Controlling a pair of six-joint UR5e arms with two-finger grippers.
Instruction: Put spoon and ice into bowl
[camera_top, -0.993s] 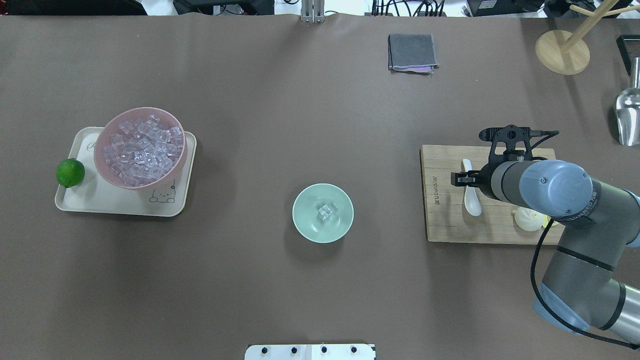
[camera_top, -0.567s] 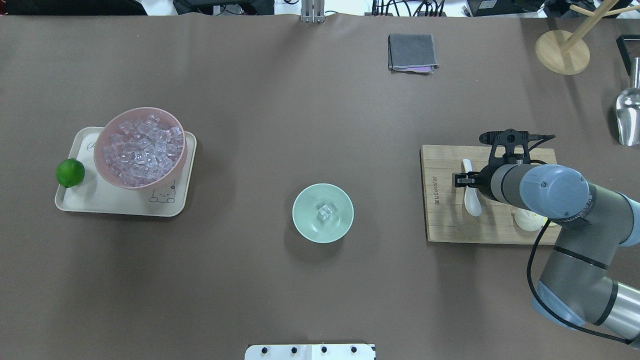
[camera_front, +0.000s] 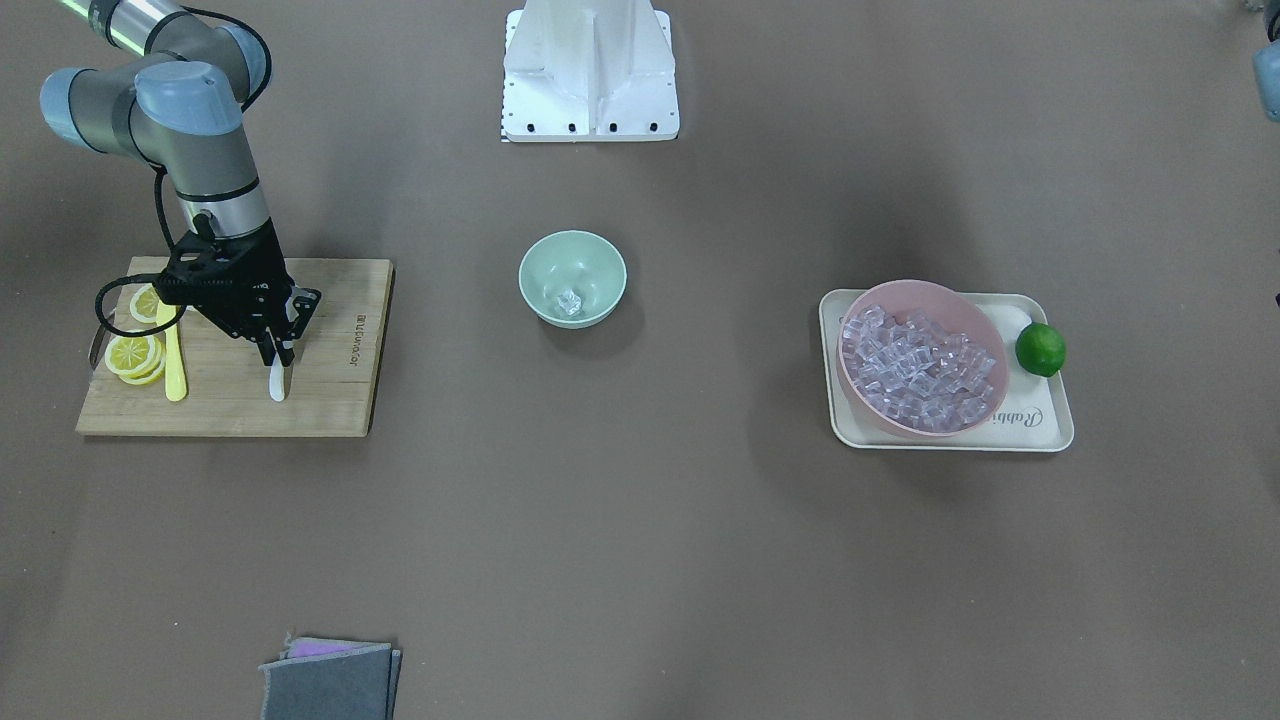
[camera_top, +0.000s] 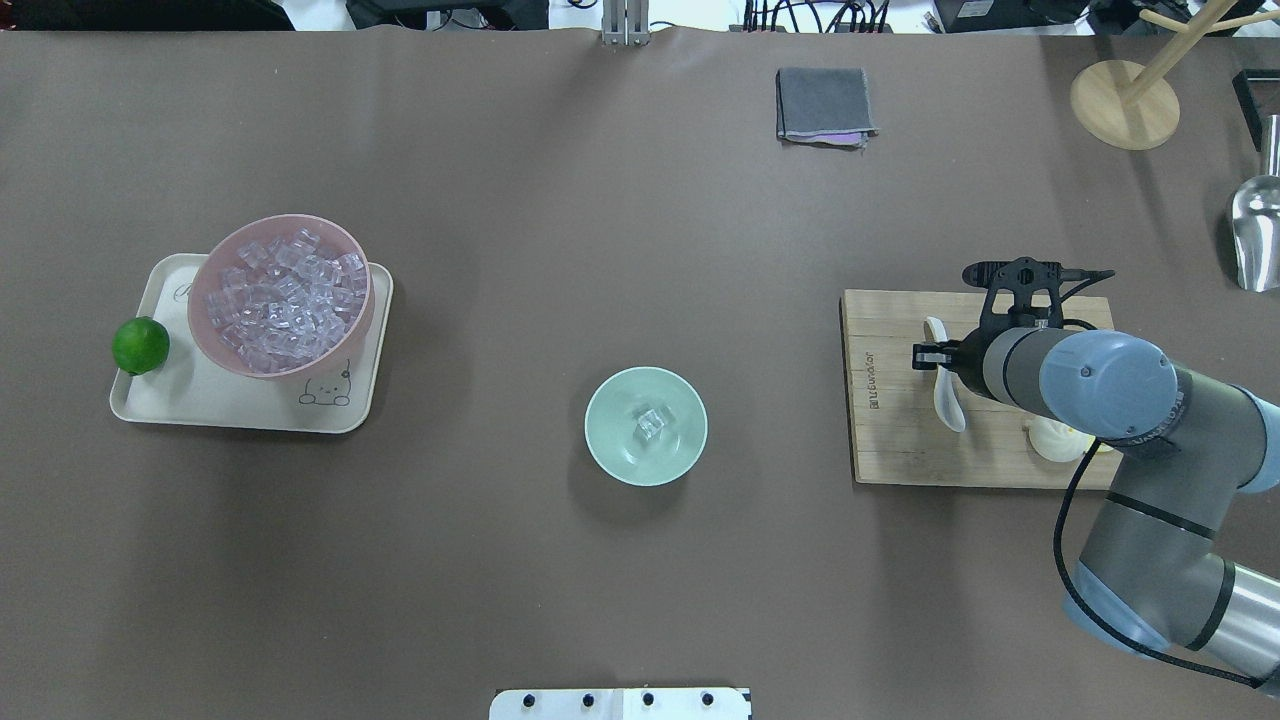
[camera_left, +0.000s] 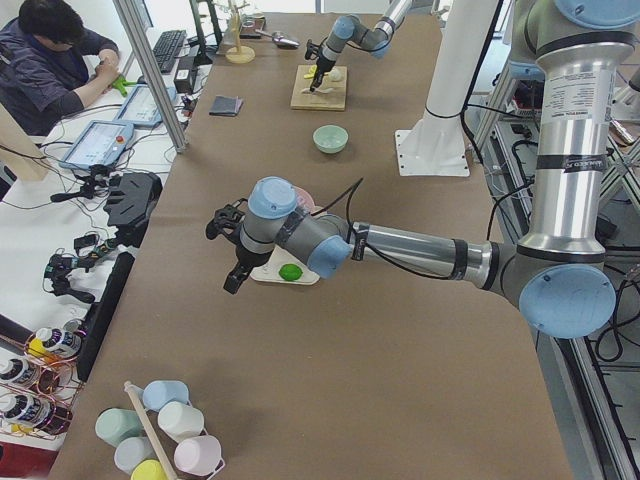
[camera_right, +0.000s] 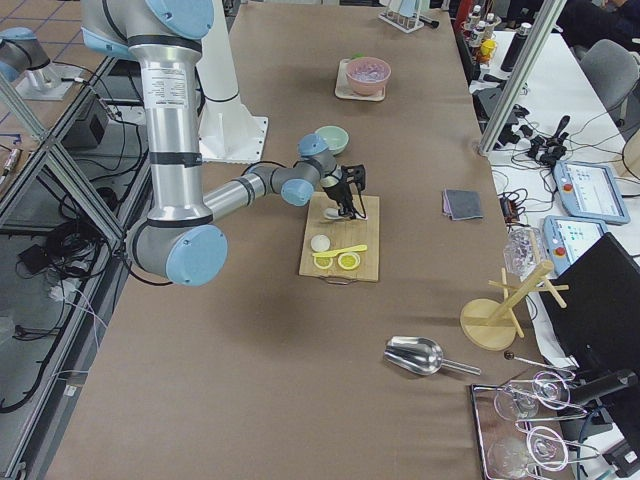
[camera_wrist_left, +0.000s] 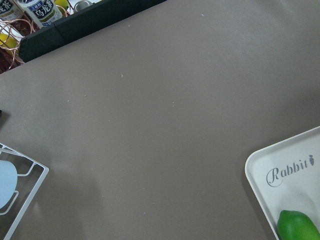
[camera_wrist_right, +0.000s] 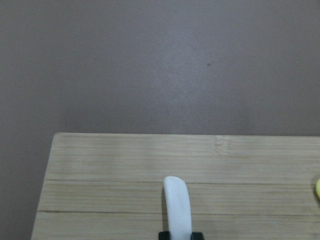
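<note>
Right gripper: clamped across handle of white soup spoon, at wooden cutting board. One ice cube lies in mint-green bowl. Advised: firm grip, straight lift, level carry, low release inside bowl.

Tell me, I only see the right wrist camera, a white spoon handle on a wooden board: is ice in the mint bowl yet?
Observer: Yes, one ice cube lies in the bowl.
Operator: Where's the bowl from the board?
Observer: Mid-table, on the cutting board's robot-left side, apart from it.
Operator: Anything near the spoon?
Observer: Lemon slices and a yellow knife, on the spoon's far side from the bowl.
</note>
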